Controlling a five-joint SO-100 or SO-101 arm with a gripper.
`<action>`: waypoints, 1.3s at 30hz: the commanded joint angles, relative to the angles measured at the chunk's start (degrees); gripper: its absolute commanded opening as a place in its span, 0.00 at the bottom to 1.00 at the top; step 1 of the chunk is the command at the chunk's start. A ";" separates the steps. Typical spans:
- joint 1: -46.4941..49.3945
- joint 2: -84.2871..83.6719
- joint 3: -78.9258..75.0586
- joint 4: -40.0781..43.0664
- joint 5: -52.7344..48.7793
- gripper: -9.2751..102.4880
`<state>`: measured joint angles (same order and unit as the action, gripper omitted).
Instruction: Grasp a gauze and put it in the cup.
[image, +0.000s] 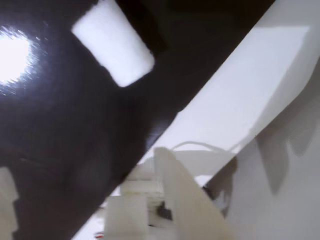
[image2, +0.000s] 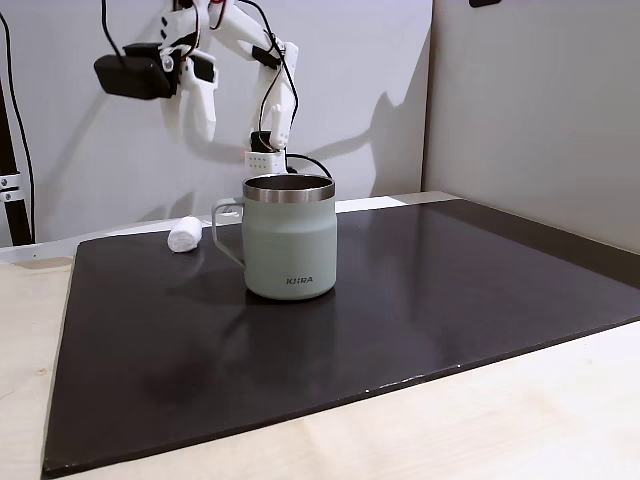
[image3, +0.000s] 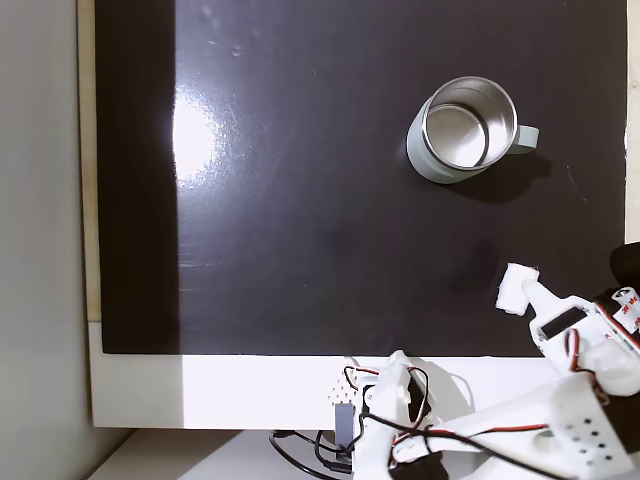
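1. White and soft, the gauze (image2: 184, 235) lies on its side on the black mat (image2: 420, 300), near the mat's back edge; in the side-on fixed view it sits at about 10 o'clock from the cup (image2: 290, 240), apart from it.
2. Your claw (image2: 190, 122) hangs high over the gauze, well clear of the mat. The fingers are apart, and nothing is held between them.
3. In the wrist view the gauze (image: 113, 43) shows at 11 o'clock, off to one side of the white finger (image: 182, 197). Judging by that, you are not yet centred: bring the roll between the fingers before you descend.
4. In the top-down fixed view the gauze (image3: 517, 289) lies partly under the claw (image3: 545, 310), at about 5 o'clock from the cup (image3: 462, 132). Turn the wrist so the fingers straddle the roll across its short width.
5. Open wide, come straight down, and stop just short of the mat. A soft roll can squash or roll away, so close gently.
6. The cup stands upright, mouth open and empty, handle (image3: 527, 138) pointing toward the gauze side. Lift above the steel rim (image2: 290, 187) before you cross over it.
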<state>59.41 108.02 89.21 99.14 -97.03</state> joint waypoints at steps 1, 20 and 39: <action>0.62 -3.60 -2.99 0.09 -2.02 0.36; 2.37 -24.35 -4.83 -4.04 -1.58 0.36; 2.55 -37.53 -4.83 -10.90 1.23 0.35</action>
<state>61.70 70.75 87.10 89.03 -96.50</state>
